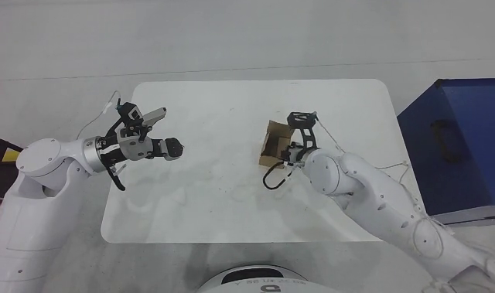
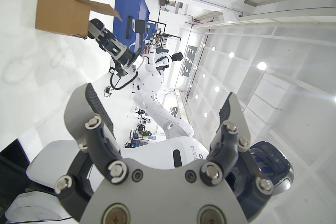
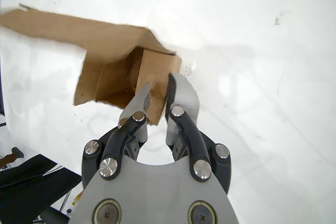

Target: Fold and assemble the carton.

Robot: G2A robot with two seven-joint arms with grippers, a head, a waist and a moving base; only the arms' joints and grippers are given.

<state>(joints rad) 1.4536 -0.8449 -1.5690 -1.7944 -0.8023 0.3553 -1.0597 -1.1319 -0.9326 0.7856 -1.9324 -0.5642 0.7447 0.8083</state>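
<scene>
Carton (image 1: 272, 142) is right of centre in the top view, on the white table (image 1: 232, 208), partly opened w/ one flap sticking out. R gripper (image 1: 288, 155) is at its lower-right side. In the right wrist view its fingers (image 3: 183, 93) stand a little apart at one cardboard wall, pinching nothing. L gripper (image 1: 174, 148) hangs over the table at centre-left, well apart from the carton, fingers (image 2: 92, 101) spread wide w/ nothing btw them. Blue bin (image 1: 456, 138) at right edge, off the table.

A white, scuffed worktop (image 1: 224, 208) with rounded corners; just off one end stands a blue container (image 1: 456, 138) with a dark handle.
</scene>
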